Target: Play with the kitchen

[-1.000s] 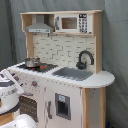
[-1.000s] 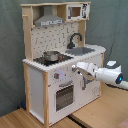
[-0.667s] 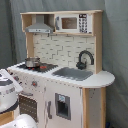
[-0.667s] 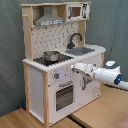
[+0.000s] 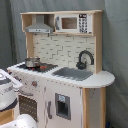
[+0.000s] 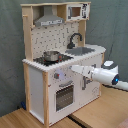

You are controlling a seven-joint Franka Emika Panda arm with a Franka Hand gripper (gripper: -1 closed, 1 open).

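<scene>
The kitchen is a tall white and light-wood toy. It has a grey hood, a microwave, a black tap and a grey sink. A small metal pot sits on the black hob. In the second exterior view my gripper reaches in from the right. It points at the kitchen's front panel and hovers just right of the knobs, above the oven door. In the first exterior view only my white arm shows at the left edge.
A grey curtain hangs behind the kitchen. The kitchen stands on a wooden surface. A rounded white object shows at the bottom edge of the first exterior view.
My gripper has moved a little closer to the kitchen's front, towards the second exterior view's left. The kitchen and the pot have not moved.
</scene>
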